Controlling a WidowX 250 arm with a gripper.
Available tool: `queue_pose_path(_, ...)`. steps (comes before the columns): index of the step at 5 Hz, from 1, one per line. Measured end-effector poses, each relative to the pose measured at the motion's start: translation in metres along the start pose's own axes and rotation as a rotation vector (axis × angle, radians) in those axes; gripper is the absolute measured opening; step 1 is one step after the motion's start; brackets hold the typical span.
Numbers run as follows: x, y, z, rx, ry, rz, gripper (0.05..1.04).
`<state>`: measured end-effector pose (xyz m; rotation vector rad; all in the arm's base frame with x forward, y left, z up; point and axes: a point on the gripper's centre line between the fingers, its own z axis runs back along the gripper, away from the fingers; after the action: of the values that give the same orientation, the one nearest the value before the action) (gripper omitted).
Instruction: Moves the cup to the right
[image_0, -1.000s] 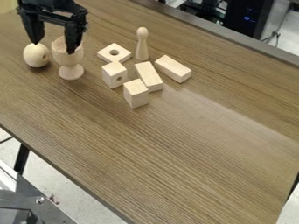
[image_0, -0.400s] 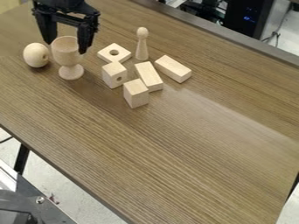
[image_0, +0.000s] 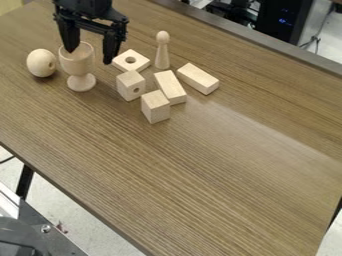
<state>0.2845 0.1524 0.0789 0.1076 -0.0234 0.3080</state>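
The black two-finger gripper (image_0: 89, 56) hangs, fingers spread, near the rim of an upright pale wooden stemmed cup (image_0: 78, 65).

The top edge cuts off my view of the arm above the end effector (image_0: 90, 57). One finger (image_0: 69, 39) hides part of the cup's (image_0: 78, 65) rim; I can't tell whether its tip dips inside. The frame crops the tabletop (image_0: 200, 175).

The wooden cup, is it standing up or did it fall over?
It's standing up: the cup rests on its round foot, with its open rim facing up.
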Motion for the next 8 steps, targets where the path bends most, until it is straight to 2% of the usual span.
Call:
queue_pose_path(1, 0.006, -0.004, -0.006, 0.009, 0.006, -0.001, 0.947)
queue_pose_path(3, 0.009, -0.002, -0.017, 0.035, 0.019, 0.021, 0.354)
queue_pose_path(4, 0.008, -0.001, -0.016, 0.04, 0.02, 0.019, 0.154)
queue_pose_path(5, 0.007, -0.003, -0.014, 0.025, 0.025, 0.018, 0.117)
queue_pose_path(6, 0.003, -0.004, 0.008, 0.009, 0.003, 0.019, 0.117)
queue_pose_path(7, 0.005, -0.006, 0.035, -0.008, -0.054, 0.024, 0.117)
queue_pose_path(8, 0.003, -0.011, 0.049, -0.017, -0.07, 0.02, 0.117)
